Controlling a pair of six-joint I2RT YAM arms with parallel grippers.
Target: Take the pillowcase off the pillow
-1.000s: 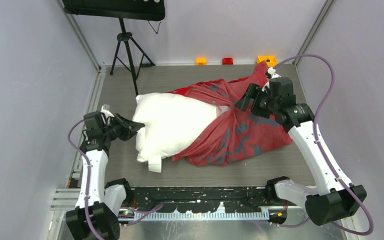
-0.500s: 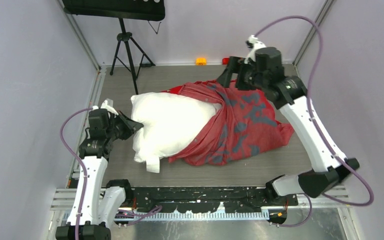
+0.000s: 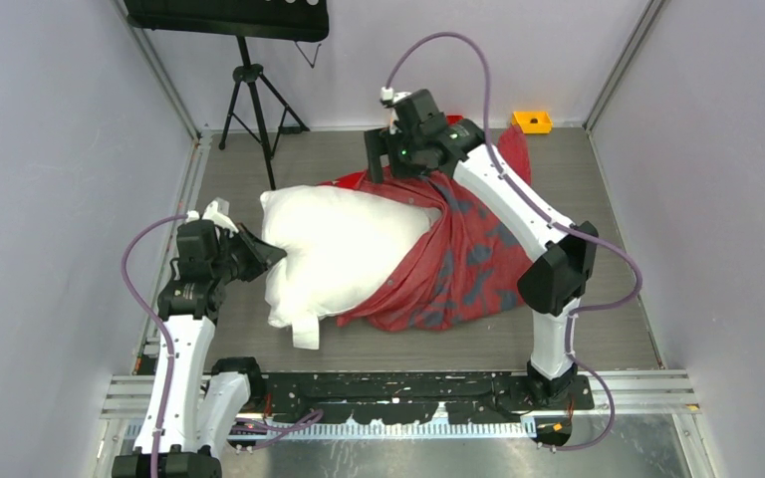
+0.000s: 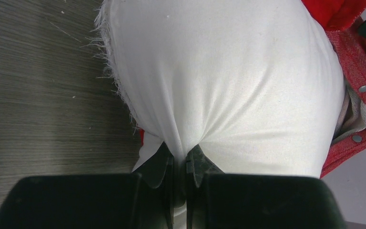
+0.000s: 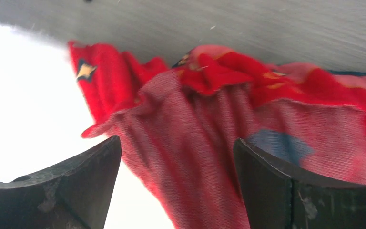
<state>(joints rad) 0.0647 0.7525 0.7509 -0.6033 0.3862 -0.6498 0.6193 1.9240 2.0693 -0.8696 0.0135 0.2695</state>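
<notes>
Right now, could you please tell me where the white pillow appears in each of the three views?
Top external: the pillow lies left of centre, its left end in the left gripper.
Left wrist: the pillow fills the upper middle, pinched at the bottom.
Right wrist: the pillow is the bright white at the left.
Shared landmark: the red pillowcase against the pillow's side.

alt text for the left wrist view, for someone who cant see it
The left gripper, shut, pinches a fold of the white pillow at bottom centre. The red pillowcase bunches along the pillow's right edge; grey wood-grain table shows on the left.
</notes>
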